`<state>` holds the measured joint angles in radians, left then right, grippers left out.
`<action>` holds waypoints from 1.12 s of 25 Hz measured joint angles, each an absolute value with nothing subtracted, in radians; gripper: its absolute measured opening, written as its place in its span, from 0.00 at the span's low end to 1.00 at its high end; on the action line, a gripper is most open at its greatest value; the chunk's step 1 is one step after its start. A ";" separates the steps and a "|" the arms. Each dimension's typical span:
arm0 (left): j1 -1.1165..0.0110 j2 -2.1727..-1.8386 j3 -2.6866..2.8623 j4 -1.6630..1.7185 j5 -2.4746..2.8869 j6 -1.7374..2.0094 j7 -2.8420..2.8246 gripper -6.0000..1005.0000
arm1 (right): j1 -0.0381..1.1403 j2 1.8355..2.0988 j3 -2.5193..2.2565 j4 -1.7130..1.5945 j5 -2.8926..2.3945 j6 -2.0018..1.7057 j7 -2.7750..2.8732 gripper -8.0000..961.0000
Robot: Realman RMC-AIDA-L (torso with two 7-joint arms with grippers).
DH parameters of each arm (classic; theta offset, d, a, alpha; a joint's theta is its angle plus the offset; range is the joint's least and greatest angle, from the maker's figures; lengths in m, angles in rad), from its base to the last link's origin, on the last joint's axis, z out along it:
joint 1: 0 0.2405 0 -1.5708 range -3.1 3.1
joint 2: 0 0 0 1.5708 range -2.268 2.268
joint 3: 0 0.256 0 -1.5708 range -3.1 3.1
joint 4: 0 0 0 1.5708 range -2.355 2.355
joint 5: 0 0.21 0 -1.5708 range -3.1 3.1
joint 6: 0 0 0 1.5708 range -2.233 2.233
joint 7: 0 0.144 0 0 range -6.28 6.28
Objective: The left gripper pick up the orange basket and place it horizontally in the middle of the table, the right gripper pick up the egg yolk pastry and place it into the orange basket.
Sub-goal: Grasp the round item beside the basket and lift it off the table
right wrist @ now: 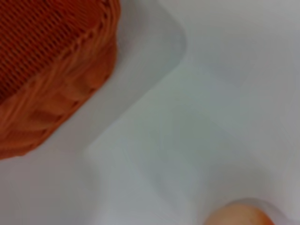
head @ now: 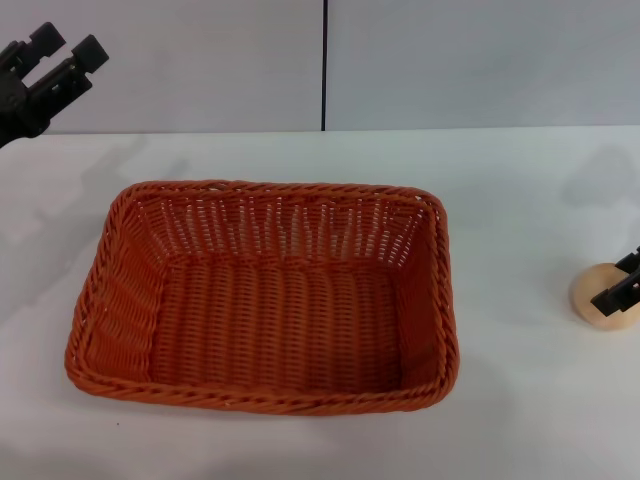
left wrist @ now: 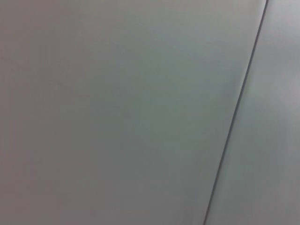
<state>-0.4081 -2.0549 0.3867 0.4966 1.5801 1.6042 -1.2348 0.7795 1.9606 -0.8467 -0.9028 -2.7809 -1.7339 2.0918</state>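
The orange basket (head: 265,300) lies lengthwise across the middle of the white table (head: 520,190), upright and with nothing inside. My left gripper (head: 68,48) is raised at the far left, in front of the wall, open and holding nothing, well clear of the basket. The egg yolk pastry (head: 597,298) sits on the table at the right edge. The dark tip of my right gripper (head: 620,283) is right at the pastry, overlapping its right side. In the right wrist view a corner of the basket (right wrist: 47,70) shows, and the pastry (right wrist: 239,216) is just inside the frame's edge.
A grey wall panel (head: 200,60) with a dark vertical seam (head: 324,60) backs the table. The left wrist view shows only that wall and its seam (left wrist: 234,122). Bare tabletop lies between the basket and the pastry.
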 joint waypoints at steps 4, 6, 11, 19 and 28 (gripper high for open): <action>-0.408 -2.055 0.393 0.492 1.580 1.606 -1.235 0.81 | 0.781 1.969 -0.847 -0.906 -2.799 -1.731 2.094 0.79; -0.407 -2.055 0.394 0.492 1.580 1.606 -1.235 0.81 | 0.781 1.970 -0.847 -0.905 -2.804 -1.730 2.094 0.78; -0.405 -2.056 0.396 0.492 1.580 1.611 -1.236 0.81 | 0.781 1.969 -0.848 -0.900 -2.830 -1.728 2.094 0.78; -0.405 -2.057 0.407 0.492 1.580 1.612 -1.240 0.81 | 0.772 1.965 -0.847 -0.897 -2.844 -1.704 2.100 0.78; -0.407 -2.057 0.407 0.492 1.580 1.614 -1.239 0.81 | 0.778 1.971 -0.848 -0.890 -2.883 -1.674 2.119 0.78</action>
